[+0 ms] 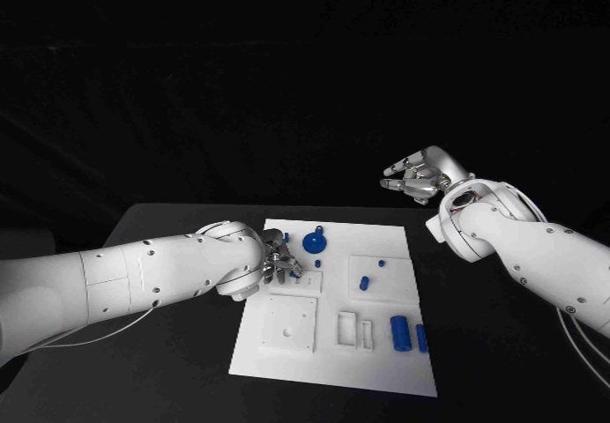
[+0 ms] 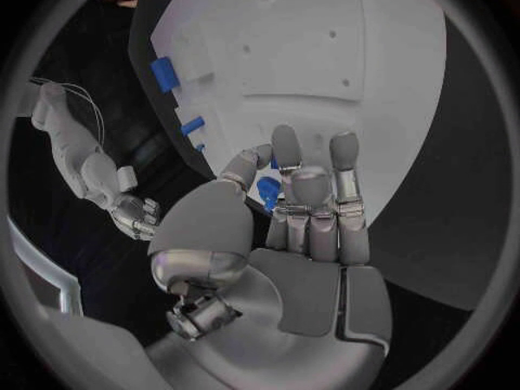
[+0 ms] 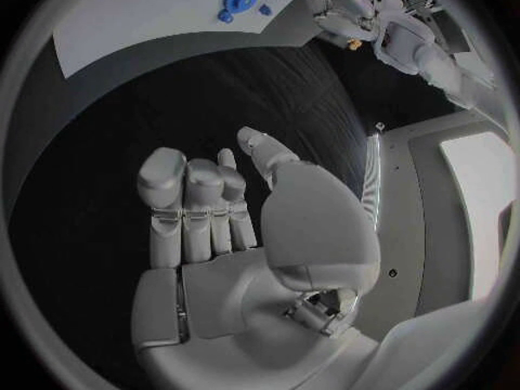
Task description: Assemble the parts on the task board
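My left arm reaches in low, and my left hand points down with its fingers a little bent. My right hand is up high, fingers curled in, holding nothing.

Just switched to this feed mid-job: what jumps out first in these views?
The white task board stands out against the black table, with small blue parts scattered across it, among them a round blue part near its far edge. The left hand is down over the board's far-left area with a blue part at its fingertips. The right hand hangs raised off beyond the board's far right corner, holding nothing.
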Available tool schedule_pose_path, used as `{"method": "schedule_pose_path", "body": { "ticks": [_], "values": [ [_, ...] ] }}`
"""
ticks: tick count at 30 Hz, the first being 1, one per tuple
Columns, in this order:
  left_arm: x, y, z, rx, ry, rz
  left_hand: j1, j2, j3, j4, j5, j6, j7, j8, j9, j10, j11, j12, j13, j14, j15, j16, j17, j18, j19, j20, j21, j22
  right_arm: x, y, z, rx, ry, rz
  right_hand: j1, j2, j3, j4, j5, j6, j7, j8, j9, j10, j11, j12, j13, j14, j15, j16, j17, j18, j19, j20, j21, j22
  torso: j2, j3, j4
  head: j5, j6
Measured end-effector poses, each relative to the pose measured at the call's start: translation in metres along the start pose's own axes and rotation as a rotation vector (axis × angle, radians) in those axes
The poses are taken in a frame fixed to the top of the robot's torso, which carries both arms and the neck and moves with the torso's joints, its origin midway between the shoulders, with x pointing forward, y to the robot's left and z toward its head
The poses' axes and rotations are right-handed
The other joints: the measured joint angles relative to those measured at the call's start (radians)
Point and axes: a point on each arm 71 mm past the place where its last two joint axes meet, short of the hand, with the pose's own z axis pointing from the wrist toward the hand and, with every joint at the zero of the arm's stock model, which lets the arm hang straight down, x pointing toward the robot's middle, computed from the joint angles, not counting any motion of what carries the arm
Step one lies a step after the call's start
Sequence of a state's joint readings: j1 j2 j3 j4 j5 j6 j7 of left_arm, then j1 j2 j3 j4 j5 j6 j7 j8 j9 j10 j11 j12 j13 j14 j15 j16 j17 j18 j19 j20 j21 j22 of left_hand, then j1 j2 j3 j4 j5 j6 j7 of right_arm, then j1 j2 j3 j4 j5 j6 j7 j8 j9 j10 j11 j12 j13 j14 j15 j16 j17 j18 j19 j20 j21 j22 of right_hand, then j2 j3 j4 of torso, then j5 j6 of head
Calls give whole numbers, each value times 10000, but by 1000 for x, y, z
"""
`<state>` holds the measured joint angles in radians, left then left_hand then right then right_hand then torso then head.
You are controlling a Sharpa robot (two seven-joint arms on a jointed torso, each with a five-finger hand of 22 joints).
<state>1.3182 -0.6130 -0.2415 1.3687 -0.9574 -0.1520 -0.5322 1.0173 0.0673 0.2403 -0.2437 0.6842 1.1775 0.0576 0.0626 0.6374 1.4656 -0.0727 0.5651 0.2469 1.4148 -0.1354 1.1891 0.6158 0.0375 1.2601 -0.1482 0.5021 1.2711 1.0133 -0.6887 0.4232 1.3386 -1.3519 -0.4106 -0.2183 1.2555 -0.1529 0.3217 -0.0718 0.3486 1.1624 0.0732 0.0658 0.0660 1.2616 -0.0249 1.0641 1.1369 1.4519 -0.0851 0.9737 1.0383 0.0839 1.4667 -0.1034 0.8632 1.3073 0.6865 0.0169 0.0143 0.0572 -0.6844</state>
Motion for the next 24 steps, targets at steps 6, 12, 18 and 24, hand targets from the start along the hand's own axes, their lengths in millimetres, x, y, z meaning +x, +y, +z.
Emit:
{"method": "schedule_pose_path", "body": {
  "ticks": [6,12,18,24],
  "values": [
    [0,-1,0,11,81,128,0,0,27,25,-4,0,0,-19,79,-1,-1,93,11,0,2,161,225,-70,71,-1,-96,162,0,0,0,6,13,4,0,0,0,0,0,0,0,0,0,-36,36,0,-9,0,0,0,0,0,0,0,0,0,0,-3,2,-8,-12],
    [1,-2,-1,14,205,223,0,0,50,50,-39,0,0,-36,379,-2,-2,207,43,23,-16,270,342,-72,134,6,-147,267,0,0,0,19,21,1,0,0,0,0,61,0,0,0,0,-36,36,0,-9,0,0,0,0,0,0,0,0,6,0,-5,8,-9,-28],
    [2,-2,-1,6,315,299,0,0,53,53,-115,0,0,4,492,-3,-3,207,45,59,-21,270,359,-71,142,-2,-147,318,1,0,0,29,37,-1,0,0,0,0,70,0,0,0,0,-36,36,0,-8,0,0,0,0,0,0,0,0,8,0,-8,9,-9,-44],
    [2,-2,-2,3,388,355,1,1,51,54,-117,0,0,4,525,-4,-4,256,56,60,-20,320,400,-71,142,-2,-147,355,1,0,0,36,55,-2,0,0,0,0,70,1,0,0,0,-36,36,0,-18,0,0,0,0,1,0,0,0,8,0,-10,9,-3,-54]
  ]
}}
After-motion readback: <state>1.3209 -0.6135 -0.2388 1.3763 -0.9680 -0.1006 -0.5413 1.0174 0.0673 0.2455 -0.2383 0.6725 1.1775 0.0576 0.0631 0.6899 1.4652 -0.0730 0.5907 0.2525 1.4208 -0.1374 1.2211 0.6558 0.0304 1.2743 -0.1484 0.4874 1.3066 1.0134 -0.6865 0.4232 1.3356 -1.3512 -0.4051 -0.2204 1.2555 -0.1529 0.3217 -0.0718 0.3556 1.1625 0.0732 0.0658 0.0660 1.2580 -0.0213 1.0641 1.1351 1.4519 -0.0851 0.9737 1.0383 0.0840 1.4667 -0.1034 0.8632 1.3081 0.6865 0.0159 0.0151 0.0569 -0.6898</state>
